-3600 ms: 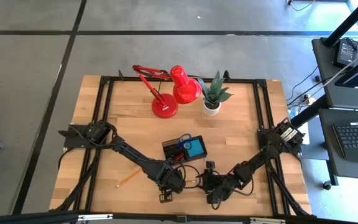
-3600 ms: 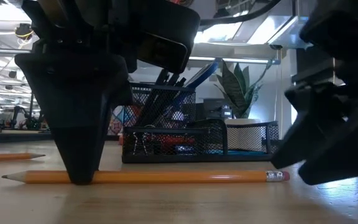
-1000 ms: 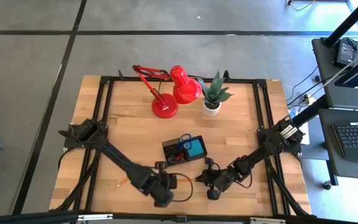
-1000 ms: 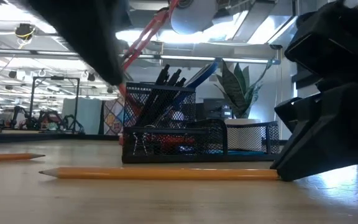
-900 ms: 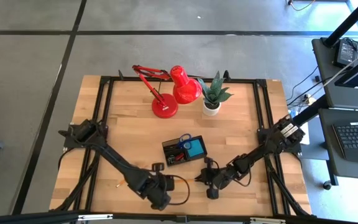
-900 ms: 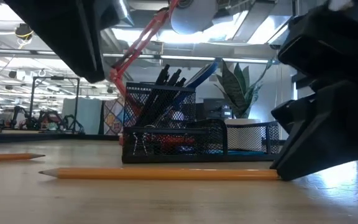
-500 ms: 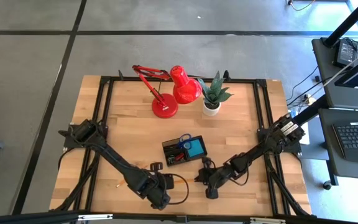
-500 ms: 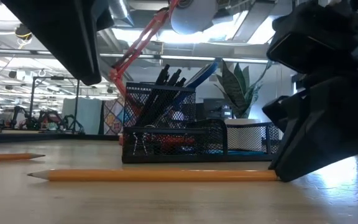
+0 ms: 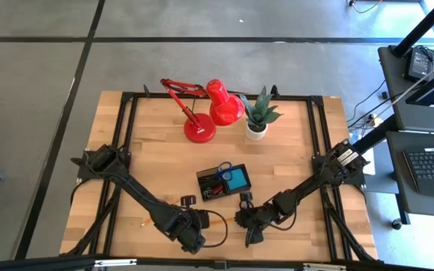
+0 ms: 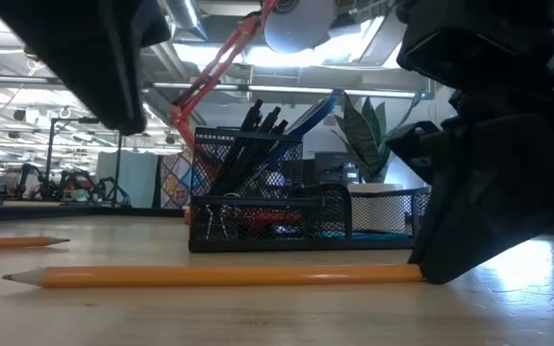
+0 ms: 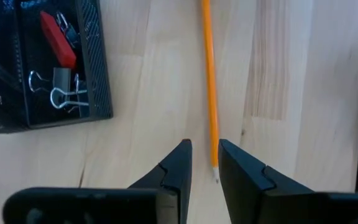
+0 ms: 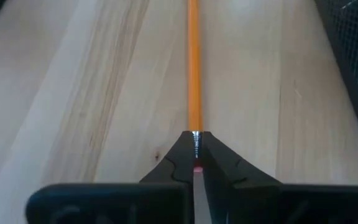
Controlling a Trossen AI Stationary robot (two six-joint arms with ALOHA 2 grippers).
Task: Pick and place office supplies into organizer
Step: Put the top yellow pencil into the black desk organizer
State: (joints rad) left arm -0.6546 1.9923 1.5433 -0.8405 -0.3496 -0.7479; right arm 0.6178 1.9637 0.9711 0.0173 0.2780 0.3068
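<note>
Right claw (image 12: 196, 163) clamped on pencil (image 12: 194, 68) eraser end, flat on worktop (image 12: 79, 74); left claw (image 11: 202, 163) slightly apart over pencil tip, organizer (image 11: 55, 68) nearby.

No lettering, brand mark or number can be read anywhere on the table. Nothing legible shows in the room behind it either.

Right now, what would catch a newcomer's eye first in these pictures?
A long orange wooden pencil lies flat at the table's front, its eraser end pinched by the right gripper, whose fingers are shut. Behind it sits the black mesh organizer, and further back stands a bright red desk lamp.
</note>
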